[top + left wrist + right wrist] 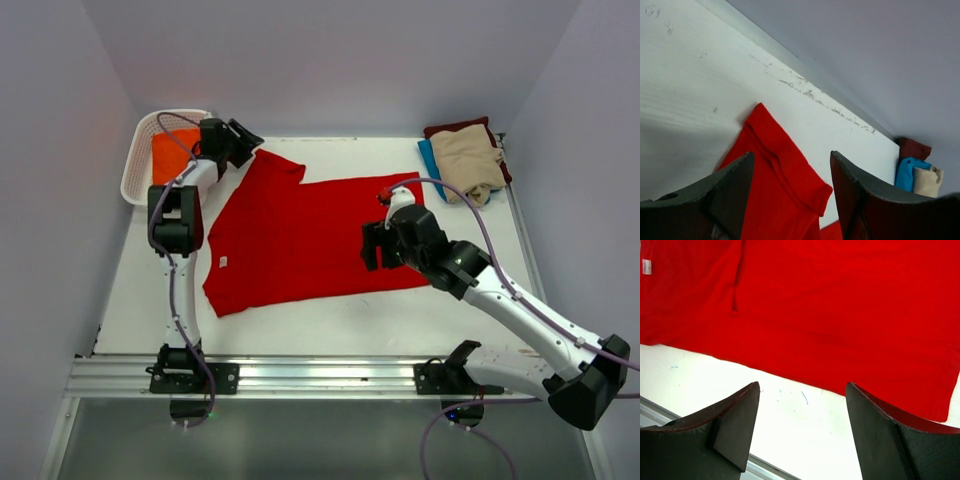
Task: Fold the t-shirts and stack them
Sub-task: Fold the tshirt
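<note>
This is a robotics lab test cell rather than a home. A white tabletop (pixel 300 320) is boxed in on three sides by plain, bare, pale walls (pixel 330 60). An aluminium rail (pixel 320 375) runs along the near edge, and the left arm (pixel 178 215) and right arm (pixel 500 295) are bolted to it, each trailing loose pale cables (pixel 484 228). The tabletop is worn, with scuff marks (pixel 805 92) along its far edge and small blue pen marks (pixel 804 397). The only household things are a white basket (pixel 140 160) with an orange cloth in it, a red t-shirt (pixel 290 240) spread flat and some folded t-shirts (pixel 468 160) in a far corner.
</note>
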Motion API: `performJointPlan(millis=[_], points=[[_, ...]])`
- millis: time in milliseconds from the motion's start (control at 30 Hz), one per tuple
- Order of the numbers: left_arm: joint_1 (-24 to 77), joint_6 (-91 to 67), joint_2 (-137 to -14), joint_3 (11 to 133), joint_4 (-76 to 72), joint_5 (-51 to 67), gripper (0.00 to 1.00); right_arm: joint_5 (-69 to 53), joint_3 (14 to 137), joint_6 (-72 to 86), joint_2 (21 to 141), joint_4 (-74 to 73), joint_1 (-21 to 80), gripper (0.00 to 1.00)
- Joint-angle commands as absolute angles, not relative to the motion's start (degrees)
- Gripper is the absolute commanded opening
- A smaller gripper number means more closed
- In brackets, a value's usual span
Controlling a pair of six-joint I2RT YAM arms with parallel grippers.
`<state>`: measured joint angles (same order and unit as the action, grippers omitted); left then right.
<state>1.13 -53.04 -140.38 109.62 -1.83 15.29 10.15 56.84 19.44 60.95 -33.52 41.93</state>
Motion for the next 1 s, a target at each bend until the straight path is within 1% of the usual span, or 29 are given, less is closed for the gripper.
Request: performJointPlan(millis=[0,267,400,567,700,967], points=[[0.35,-56.69,-142.38,112.94,-9.49,16.96,0.66,11.87,56.86,19.60,62.14,-33.84,41.84,0.73],[0.35,-57.66,-147.39,118.38,-6.86,13.89,0.65,11.86,58.09,19.69,63.98,-33.75,41.75,0.72],[0.35,-56.69,-147.48,118.21,-5.01,10.12,0.64,11.87,57.92,19.86,64.60,-33.75,41.84,0.72],[0.26,-55.55,-147.39,117.86,-5.01,8.26,0.65,11.78,57.48,20.21,65.04,-33.14,41.75,0.72],[0.35,-55.90,-148.97,119.70,-5.63,10.45,0.65,12.13,57.31,20.30,65.30,-32.87,41.75,0.71],[1.40,-57.30,-152.40,120.68,-6.68,15.38,0.60,12.39,56.87,21.00,66.27,-32.26,41.84,0.69]])
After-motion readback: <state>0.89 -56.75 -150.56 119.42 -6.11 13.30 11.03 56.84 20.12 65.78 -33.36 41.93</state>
